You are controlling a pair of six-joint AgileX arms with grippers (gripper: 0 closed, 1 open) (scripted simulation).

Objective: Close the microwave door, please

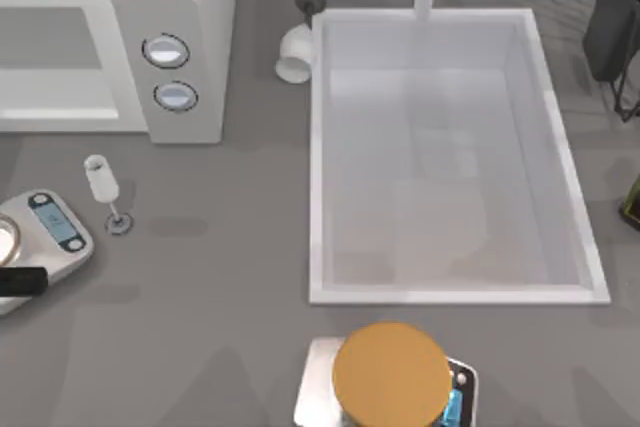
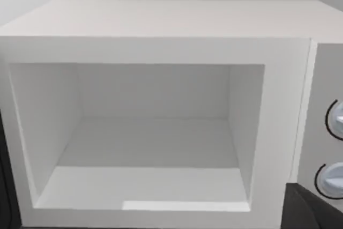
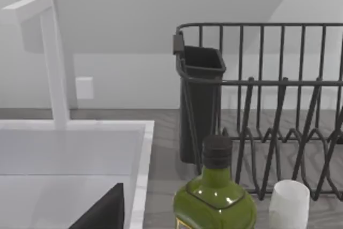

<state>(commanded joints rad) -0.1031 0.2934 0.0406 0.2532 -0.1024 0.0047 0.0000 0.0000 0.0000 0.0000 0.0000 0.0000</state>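
Microwave [image 1: 195, 7], white and boxy, standing at the back left of the grey bench [image 1: 220, 277], its grey side panel carrying two round silver-rimmed dials [image 1: 166, 50], one below the other. In the left wrist view the microwave faces the camera squarely and its white cavity [image 2: 150, 143] lies uncovered; where the microwave door hangs cannot be told. A dark part of the left pincer [image 2: 313, 210] shows in front of the panel with the dials, and whether this pincer is apart or together cannot be told. On the bench in front of the microwave stands a small white stemmed glass [image 1: 102, 182], and just to its left a silver kitchen scale [image 1: 45, 232]. A large white sink [image 1: 318, 147] fills the middle of the bench, with a white cup [image 1: 294, 57] lying near its back left corner. The right wrist view looks past a white tap [image 3: 53, 63] toward a black wire dish rack [image 3: 268, 84], with a green bottle [image 3: 214, 202] close in front. A dark edge of the right pincer [image 3: 104, 213] shows over the sink; its state cannot be told.
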